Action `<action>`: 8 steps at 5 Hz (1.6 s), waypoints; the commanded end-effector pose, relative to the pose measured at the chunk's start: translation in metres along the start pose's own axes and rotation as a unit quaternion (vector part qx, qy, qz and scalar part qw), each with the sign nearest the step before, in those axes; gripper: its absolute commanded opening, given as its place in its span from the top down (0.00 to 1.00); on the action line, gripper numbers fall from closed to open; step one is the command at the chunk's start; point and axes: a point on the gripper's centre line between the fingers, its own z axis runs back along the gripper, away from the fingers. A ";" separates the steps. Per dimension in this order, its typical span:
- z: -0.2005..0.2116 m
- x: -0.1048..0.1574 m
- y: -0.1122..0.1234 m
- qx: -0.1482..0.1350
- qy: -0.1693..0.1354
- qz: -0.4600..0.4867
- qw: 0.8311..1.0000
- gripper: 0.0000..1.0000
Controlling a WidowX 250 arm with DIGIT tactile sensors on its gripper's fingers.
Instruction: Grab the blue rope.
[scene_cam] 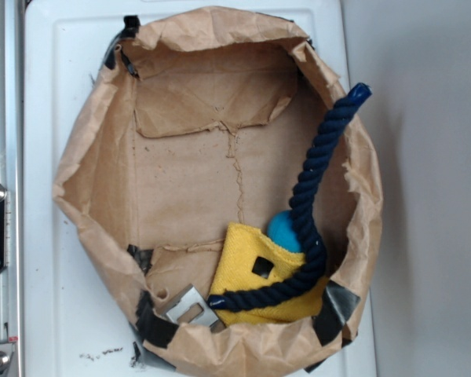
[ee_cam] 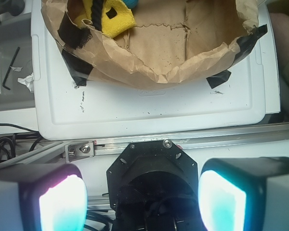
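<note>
In bag (scene_cam: 102, 157): blue rope (scene_cam: 314, 196) (end over rim)

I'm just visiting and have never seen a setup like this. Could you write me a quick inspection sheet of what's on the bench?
Surface: white board carrying an open paper bag patched with black tape.
Job's things: blue rope curves inside the bag, one end poking over the rim, the other across a yellow cloth.
Clutter: light-blue ball beside the rope; metal plate.
Grippers: tool open, outside the bag, holding nothing.
Cables: dark wires left of the board.
Surroundings: aluminium rail, hex key.
</note>
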 end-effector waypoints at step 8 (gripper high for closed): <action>-0.096 0.158 0.037 -0.059 -0.162 0.136 0.976 0.00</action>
